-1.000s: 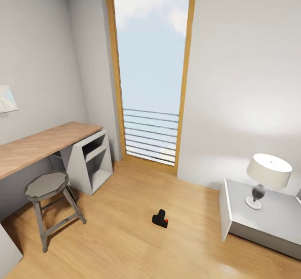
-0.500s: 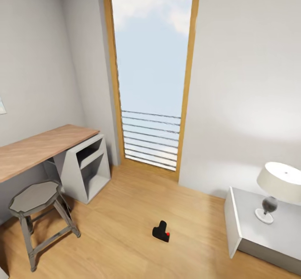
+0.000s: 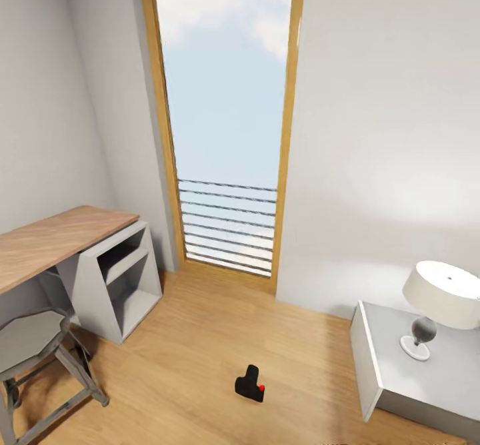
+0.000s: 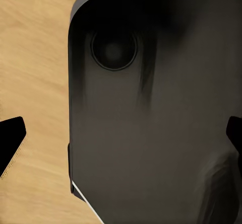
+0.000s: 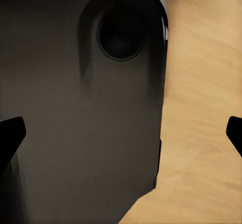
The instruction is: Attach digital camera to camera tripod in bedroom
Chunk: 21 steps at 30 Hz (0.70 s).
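I had the bedroom in front of me: a tall window (image 3: 223, 118) in a wood frame straight ahead, a wooden desk (image 3: 53, 242) and a grey stool (image 3: 33, 345) off to my left-arm side, and a white nightstand (image 3: 427, 372) with a lamp (image 3: 437, 302) off to my right-arm side. Both arms were tucked down over the robot's own dark base (image 4: 151, 113), with the wood floor (image 3: 193, 338) showing past its edge.

The left gripper (image 4: 123, 133) had its finger tips standing wide apart at the frame edges, nothing between them. The right gripper (image 5: 123, 133) looked the same, spread and empty.

The digital camera (image 3: 250, 384) lay on the bare floor ahead, well apart from both hands and lower than either, roughly midway between them. I saw no tripod from here.

I judged the camera to be light, rigid and hard-shelled, likely a bit slick, with the lens the fragile part. I would have closed on the flat sides of the chunky body, keeping clear of the lens and the red button, and leaving its underside free for the mount.
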Available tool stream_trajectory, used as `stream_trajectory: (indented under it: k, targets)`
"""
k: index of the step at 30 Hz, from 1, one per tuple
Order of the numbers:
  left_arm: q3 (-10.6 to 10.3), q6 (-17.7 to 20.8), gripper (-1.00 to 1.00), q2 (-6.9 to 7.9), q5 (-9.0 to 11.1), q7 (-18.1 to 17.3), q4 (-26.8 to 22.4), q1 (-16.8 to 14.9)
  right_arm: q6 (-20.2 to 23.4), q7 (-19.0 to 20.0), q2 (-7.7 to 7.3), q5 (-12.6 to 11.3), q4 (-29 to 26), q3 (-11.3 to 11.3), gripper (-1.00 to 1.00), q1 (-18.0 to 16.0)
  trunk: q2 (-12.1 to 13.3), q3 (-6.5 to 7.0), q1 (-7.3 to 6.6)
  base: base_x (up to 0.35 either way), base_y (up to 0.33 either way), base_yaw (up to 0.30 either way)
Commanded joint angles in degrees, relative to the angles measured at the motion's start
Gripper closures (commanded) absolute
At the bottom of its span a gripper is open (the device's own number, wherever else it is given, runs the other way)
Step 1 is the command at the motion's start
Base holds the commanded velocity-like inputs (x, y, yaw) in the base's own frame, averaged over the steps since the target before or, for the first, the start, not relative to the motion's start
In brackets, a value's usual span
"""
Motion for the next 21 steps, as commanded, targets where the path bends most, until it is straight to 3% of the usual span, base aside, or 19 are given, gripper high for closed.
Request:
stream_trajectory:
  k: [1, 21]
  targets:
    - [0.05, -0.07, -1.0, -0.01, 0.29, 0.01, -0.01, -0.01, -0.17, -0.01, -0.01, 0.01, 0.0, 0.03, -1.0, -0.01, -0.02, -0.05, 0.0, 0.039, 0.009, -0.235]
    - [0.05, -0.07, -1.0, 0.04, 0.35, 0.08, -0.01, -0.01, -0.18, -0.03, -0.13, -0.31, 0.0, -0.1, -1.0, -0.01, -0.02, -0.05, 0.0, 0.006, 0.001, -0.244]
